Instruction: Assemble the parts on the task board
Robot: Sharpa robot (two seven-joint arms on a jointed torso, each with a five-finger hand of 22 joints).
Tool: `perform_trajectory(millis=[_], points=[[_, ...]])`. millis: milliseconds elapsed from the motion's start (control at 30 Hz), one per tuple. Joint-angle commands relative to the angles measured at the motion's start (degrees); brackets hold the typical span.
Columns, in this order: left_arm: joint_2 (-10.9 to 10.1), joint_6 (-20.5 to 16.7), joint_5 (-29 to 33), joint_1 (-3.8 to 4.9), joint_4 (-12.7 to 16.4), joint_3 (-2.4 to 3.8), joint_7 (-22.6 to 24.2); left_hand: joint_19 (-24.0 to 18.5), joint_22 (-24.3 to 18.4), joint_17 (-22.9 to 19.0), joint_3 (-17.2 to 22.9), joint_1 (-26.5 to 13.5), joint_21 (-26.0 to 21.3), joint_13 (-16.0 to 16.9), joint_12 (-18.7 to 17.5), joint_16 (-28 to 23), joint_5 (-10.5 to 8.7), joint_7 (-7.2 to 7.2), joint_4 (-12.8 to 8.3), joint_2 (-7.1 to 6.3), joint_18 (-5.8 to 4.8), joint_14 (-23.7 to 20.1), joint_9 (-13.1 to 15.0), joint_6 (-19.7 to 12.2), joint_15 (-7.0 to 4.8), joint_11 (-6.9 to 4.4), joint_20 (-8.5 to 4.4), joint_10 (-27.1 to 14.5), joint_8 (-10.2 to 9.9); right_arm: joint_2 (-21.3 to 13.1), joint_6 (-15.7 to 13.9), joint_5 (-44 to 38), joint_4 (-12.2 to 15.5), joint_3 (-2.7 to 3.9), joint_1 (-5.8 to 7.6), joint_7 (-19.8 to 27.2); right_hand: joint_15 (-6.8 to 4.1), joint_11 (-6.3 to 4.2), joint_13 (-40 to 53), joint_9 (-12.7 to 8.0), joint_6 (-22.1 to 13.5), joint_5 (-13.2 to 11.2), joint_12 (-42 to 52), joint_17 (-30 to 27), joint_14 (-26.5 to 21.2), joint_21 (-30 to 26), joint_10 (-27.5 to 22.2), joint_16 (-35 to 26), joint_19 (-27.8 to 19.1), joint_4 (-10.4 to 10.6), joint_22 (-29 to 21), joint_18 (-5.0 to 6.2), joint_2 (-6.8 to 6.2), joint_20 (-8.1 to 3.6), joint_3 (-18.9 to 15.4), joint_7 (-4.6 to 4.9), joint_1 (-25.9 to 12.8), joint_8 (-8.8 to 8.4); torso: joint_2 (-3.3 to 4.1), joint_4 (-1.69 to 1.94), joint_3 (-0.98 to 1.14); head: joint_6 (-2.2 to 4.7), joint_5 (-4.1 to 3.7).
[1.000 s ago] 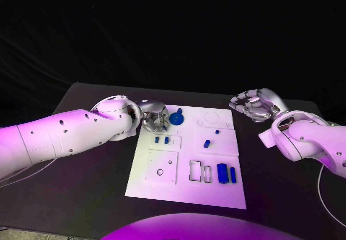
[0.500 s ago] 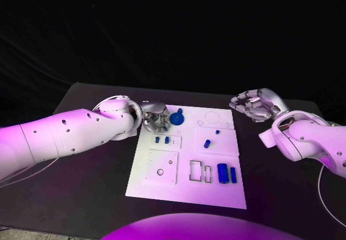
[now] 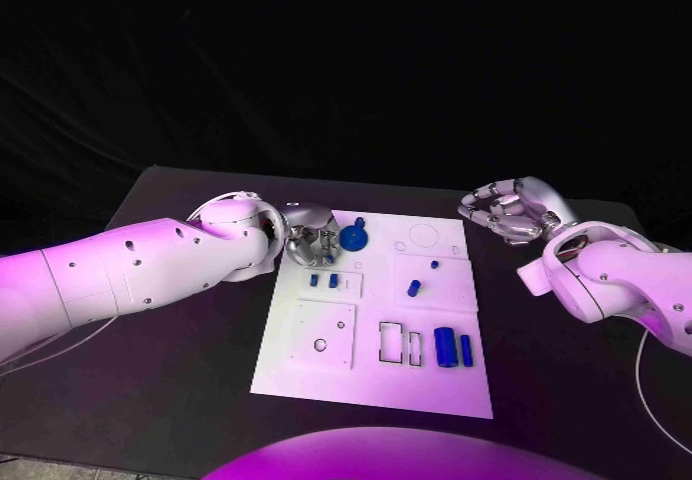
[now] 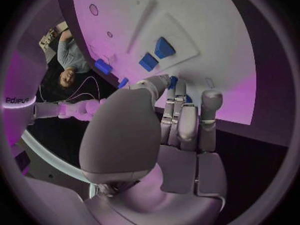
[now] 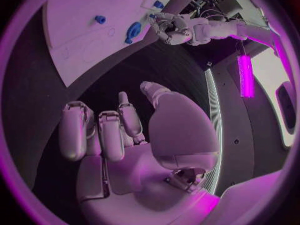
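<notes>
Reaching over the far left part of the white task board (image 3: 372,330), the left hand (image 3: 309,243) is hanging with its fingers (image 4: 187,120) pressed close together and pointing down at the plate. Whether they are pinching anything cannot be told; the left wrist view is showing a sliver of blue at the fingertips, but it is unclear whether that is a held part or one lying just past them. The round blue piece (image 3: 353,237) is sitting just beside these fingers, on the side toward the board's middle, with its small stem pointing away from the robot. Two small blue blocks (image 3: 325,281) are lying on the board just nearer the robot than the hand. The right hand (image 3: 505,211) is hovering off the board's far right corner, over the black table (image 3: 173,330), fingers curled inward and holding nothing. Judging by position, the left hand is much the nearer to the round piece, so the next move probably belongs to it.
</notes>
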Motion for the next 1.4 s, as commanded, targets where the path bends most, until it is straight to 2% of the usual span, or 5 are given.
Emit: perform_trajectory(millis=[33, 333, 1067, 1133, 1400], points=[[0.09, 0.98, -0.43, -0.09, 0.07, -0.12, -0.03, -0.43, -0.13, -0.19, -0.44, -0.58, -0.26, 0.26, 0.36, 0.3, -0.28, -0.1, 0.07, -0.14, -0.79, 0.14, 0.04, 0.13, -0.05, 0.02, -0.26, 0.17, -0.49, 0.01, 0.66, -0.5, 0.07, 0.0, -0.05, 0.06, -0.29, 0.09, 0.0, 0.05, -0.32, 0.38, -0.19, 1.9, 2.9, -0.2, -0.36, -0.31, -0.39, 0.38, 5.68, 0.53, 0.25, 0.13, -0.02, 0.05, 0.18, 0.16, 0.01, 0.01, -0.01, 0.05, -0.03], [-0.08, -0.09, -0.25, -0.09, 0.08, -0.14, -0.32, -2.26, -2.37, -3.91, -0.93, -1.75, -1.98, 1.37, 0.35, -0.83, 0.03, 0.91, 0.82, -0.81, -0.35, -1.69, -0.58, -2.81, 0.79, 1.04, 0.02, -3.01, -3.38, -0.01, 0.6, -0.5, 0.02, 0.0, -0.05, 0.11, -0.3, 0.1, -0.25, 0.05, -0.42, 0.4, -0.37, 1.59, 2.83, -0.59, -0.58, -0.45, -0.58, 0.55, 5.45, 0.62, 0.36, 0.12, -0.13, 0.06, 0.33, 0.25, 0.02, 0.03, -0.04, 0.12, -0.03], [-0.61, -0.51, -0.17, -0.09, 0.4, -0.13, -0.9, -3.25, -4.06, -7.69, -1.43, -2.45, -3.42, 2.0, 0.15, -2.35, 0.01, 1.16, 1.44, -1.31, -0.05, -3.31, -0.53, -3.32, 1.35, 1.77, 0.44, -6.49, -4.4, -0.1, 0.52, -0.7, -0.16, 0.0, -0.1, -0.15, -0.29, 0.13, -0.82, 0.04, -0.6, 0.38, -0.82, -0.33, 2.33, -2.28, -1.14, -1.31, -1.56, 0.7, 4.34, 1.04, 0.27, 0.13, -0.31, 0.08, 0.36, 0.27, 0.04, 0.0, -0.08, 0.07, -0.03], [-0.72, -0.6, -0.17, -0.09, 0.42, -0.12, -1.01, -3.34, -4.45, -8.68, -2.02, -2.81, -3.83, 2.08, -0.05, -2.78, 0.05, 1.17, 1.81, -1.71, -0.01, -3.65, -0.89, -5.06, 1.66, 2.11, 0.71, -7.98, -5.59, -0.12, 0.54, -0.77, -0.18, 0.0, -0.1, -0.3, -0.28, 0.13, -1.26, 0.03, -0.67, 0.36, -1.17, -0.85, 2.16, -2.82, -1.56, -1.59, -1.86, 0.79, 4.0, 1.16, 0.24, 0.13, -0.41, 0.09, 0.37, 0.29, 0.02, 0.0, -0.08, 0.04, -0.03], [-1.17, -1.12, -0.08, -0.09, 0.43, -0.11, -1.29, -3.34, -5.01, -10.11, -3.48, -2.73, -4.4, 2.0, -0.47, -3.33, 0.09, 1.24, 2.28, -1.84, 0.06, -4.05, -1.26, -6.79, 2.26, 2.84, 1.26, -10.64, -6.88, -0.16, 0.51, -0.79, -0.31, 0.0, -0.11, -0.54, -0.3, 0.13, -3.11, 0.02, -0.92, 0.37, -2.65, -2.28, 1.71, -4.45, -3.22, -2.42, -2.75, 1.01, 2.96, 1.52, 0.21, 0.12, -0.61, 0.11, 0.54, 0.36, 0.0, 0.05, -0.07, 0.04, -0.05]])
